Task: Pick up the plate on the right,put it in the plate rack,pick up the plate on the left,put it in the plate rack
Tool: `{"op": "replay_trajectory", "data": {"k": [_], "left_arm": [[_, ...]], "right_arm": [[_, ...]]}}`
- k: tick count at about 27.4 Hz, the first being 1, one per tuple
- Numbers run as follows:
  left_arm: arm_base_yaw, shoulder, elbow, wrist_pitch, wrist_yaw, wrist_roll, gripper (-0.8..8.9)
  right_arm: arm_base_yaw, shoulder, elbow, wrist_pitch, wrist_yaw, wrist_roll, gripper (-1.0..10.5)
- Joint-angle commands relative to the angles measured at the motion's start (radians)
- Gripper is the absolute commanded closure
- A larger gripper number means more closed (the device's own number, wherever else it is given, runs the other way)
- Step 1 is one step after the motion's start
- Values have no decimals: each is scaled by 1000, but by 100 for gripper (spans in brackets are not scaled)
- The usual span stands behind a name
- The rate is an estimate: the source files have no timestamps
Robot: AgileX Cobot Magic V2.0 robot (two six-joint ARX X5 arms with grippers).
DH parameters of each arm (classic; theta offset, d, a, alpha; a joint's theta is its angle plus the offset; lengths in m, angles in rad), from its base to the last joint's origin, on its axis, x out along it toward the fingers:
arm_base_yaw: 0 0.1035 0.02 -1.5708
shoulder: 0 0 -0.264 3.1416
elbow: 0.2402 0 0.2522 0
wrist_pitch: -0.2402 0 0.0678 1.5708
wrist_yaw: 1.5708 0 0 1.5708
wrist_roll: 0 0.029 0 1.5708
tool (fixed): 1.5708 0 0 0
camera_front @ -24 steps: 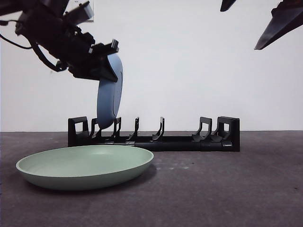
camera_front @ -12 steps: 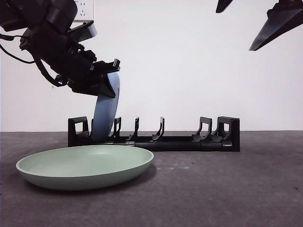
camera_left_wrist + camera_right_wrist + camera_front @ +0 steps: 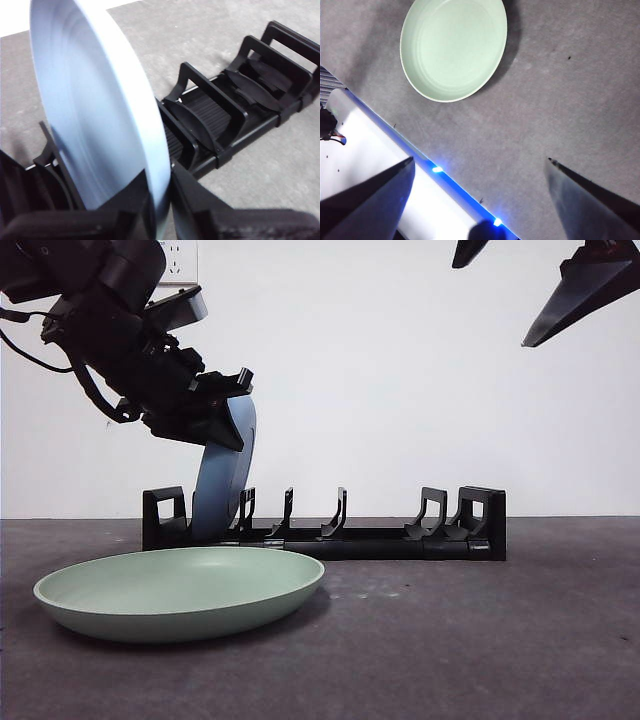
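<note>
At the left of the front view, the left gripper (image 3: pixel 225 410) comes in from the upper left corner with its jaws clamped on the top rim of a pale blue round plate (image 3: pixel 224 475), which it holds on edge, leaning slightly. The plate's lower rim sits down among the prongs at the left end of the long, low black plastic plate rack (image 3: pixel 380 540); the left wrist view shows the same plate (image 3: pixel 95 105) gripped at its edge, with its bottom in a slot between curved prongs of the rack (image 3: pixel 235 110). So one plate looks seated or very nearly so, but it is not yet let go. Just in front of the rack's left part, a pale green, shallow round plate (image 3: pixel 180 590) lies flat on the dark grey table (image 3: pixel 480 640), untouched. Further right, the rack's other slots stand free. At the top right corner the right gripper (image 3: pixel 520 285) hangs high with its jaws spread wide and nothing between them; its wrist view looks down on the green plate (image 3: pixel 454 47) from well above. By my reading, about half the task is done: what is left is releasing the blue plate, then lifting the green one into a free slot.
</note>
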Motion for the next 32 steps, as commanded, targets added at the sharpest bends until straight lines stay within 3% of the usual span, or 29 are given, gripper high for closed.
{"op": "replay_trajectory", "data": {"k": [1, 13, 21, 28, 31, 32], "left_arm": [[-1, 4, -10, -28, 40, 3, 637], [-9, -15, -10, -42, 74, -13, 616], [-11, -155, -10, -108, 74, -9, 615], [-11, -359, -10, -269, 73, 8, 615], [-16, -466, -10, -375, 90, 77, 599], [-17, -505, -10, -412, 93, 101, 550]], "right_arm": [[1, -2, -9, 2, -4, 2, 509], [1, -2, -9, 6, -4, 2, 509], [1, -2, -9, 47, -3, 5, 508], [1, -2, -9, 130, -3, 40, 509], [2, 4, -10, 179, 16, 65, 509], [2, 7, -12, 192, 22, 65, 509]]}}
